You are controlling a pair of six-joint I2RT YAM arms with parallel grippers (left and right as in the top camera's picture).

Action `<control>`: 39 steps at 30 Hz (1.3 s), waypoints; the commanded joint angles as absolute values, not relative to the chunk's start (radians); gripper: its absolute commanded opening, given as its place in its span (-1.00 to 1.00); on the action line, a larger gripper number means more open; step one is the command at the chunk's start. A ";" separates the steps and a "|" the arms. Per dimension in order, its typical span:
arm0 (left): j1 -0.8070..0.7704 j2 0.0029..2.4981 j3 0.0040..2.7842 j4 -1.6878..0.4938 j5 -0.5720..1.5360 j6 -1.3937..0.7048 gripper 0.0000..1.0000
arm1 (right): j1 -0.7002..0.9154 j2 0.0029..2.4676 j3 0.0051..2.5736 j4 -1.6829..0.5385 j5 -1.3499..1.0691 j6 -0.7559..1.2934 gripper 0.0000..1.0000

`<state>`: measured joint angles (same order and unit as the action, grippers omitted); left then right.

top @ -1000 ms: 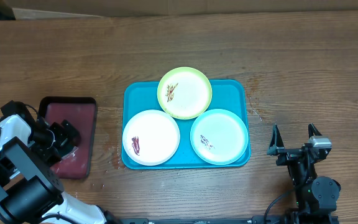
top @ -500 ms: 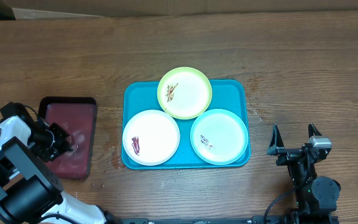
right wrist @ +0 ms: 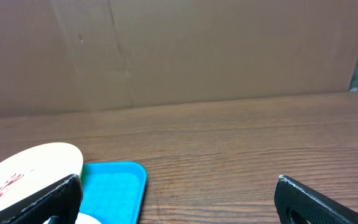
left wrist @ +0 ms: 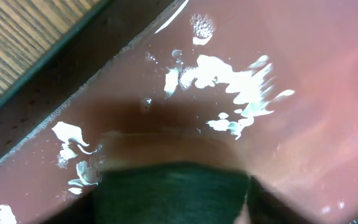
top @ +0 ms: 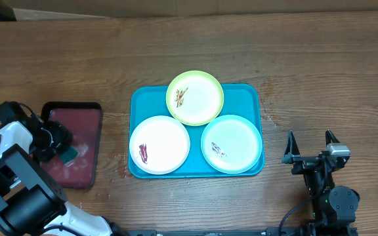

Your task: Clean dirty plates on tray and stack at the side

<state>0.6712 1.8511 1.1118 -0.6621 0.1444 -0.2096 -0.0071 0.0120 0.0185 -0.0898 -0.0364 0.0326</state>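
The teal-blue tray (top: 144,101) lies mid-table with three plates on it: a yellow-green plate (top: 195,97) at the back, a white plate (top: 160,144) front left, a pale mint plate (top: 231,143) front right, each with small smears. My left gripper (top: 65,149) is over the dark red tray (top: 87,131), closing on a dark green sponge (left wrist: 173,193) on its wet, foam-flecked surface. My right gripper (top: 309,148) is open and empty, right of the teal tray; the tray's corner (right wrist: 114,186) and the yellow-green plate (right wrist: 30,171) show in its view.
The dark red black-rimmed tray (left wrist: 303,93) holds soapy water with white foam patches. Bare wooden table (top: 320,72) surrounds both trays. A cardboard wall (right wrist: 179,50) stands behind the table.
My left gripper has shifted a little left and back over the red tray, and the dark green sponge now shows at its tip. The right arm has not moved.
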 commanded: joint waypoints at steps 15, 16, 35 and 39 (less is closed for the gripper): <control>0.674 1.878 1.095 -0.623 0.120 -0.213 0.99 | -0.012 0.003 0.008 -0.084 -0.027 0.029 1.00; 0.674 1.878 1.095 -0.623 0.120 -0.213 1.00 | -0.012 0.003 0.008 -0.084 -0.027 0.029 1.00; 0.673 1.878 1.095 -0.697 0.125 -0.210 1.00 | -0.012 0.003 0.008 -0.084 -0.027 0.029 1.00; 0.674 1.878 1.095 -0.765 0.129 -0.209 1.00 | -0.012 0.003 0.008 -0.084 -0.027 0.029 1.00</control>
